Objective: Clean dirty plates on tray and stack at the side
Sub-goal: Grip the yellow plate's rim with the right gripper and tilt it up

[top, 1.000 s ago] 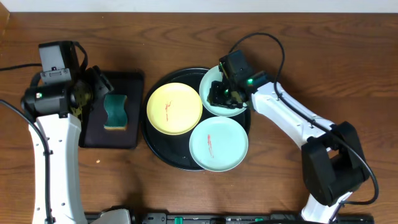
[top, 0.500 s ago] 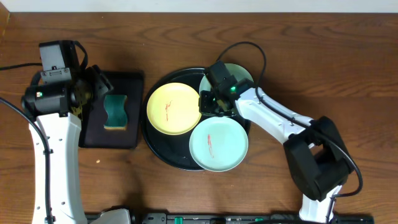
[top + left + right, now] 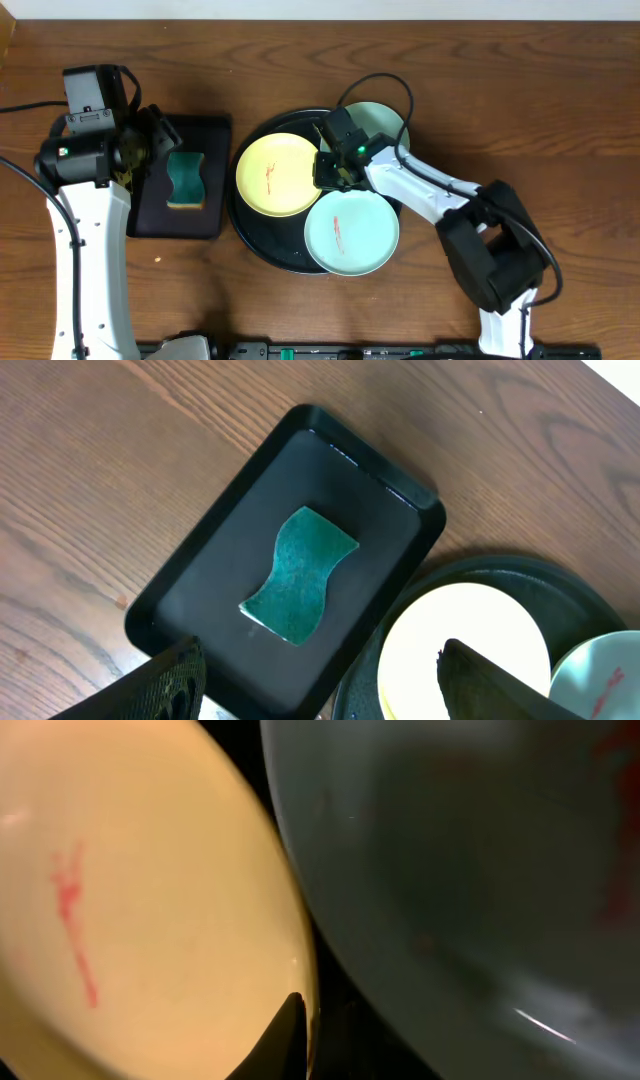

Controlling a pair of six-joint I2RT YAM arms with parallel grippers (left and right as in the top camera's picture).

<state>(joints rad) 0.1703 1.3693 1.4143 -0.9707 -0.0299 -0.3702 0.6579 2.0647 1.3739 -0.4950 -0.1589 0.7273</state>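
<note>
The pale yellow plate (image 3: 280, 175) with a red smear lies at the left of the round black tray (image 3: 252, 232). It also shows in the right wrist view (image 3: 120, 920) and the left wrist view (image 3: 465, 645). A smeared blue-green plate (image 3: 350, 232) lies at the tray's front right. A second blue-green plate (image 3: 385, 122) sits at the back right, partly under my right arm, and shows close up in the right wrist view (image 3: 480, 870). My right gripper (image 3: 335, 165) is low between the yellow and back plates. Both fingertips show, at the yellow plate's rim. My left gripper (image 3: 320, 690) is open and empty.
A green sponge (image 3: 185, 178) lies in a rectangular black tray (image 3: 205, 130) left of the round tray, below my left gripper; both show in the left wrist view, the sponge (image 3: 298, 575) and the tray (image 3: 215, 535). Bare wooden table (image 3: 520, 110) lies to the right.
My right gripper has moved left and forward, off the back blue-green plate, down to the gap beside the yellow plate. The left arm has not moved.
</note>
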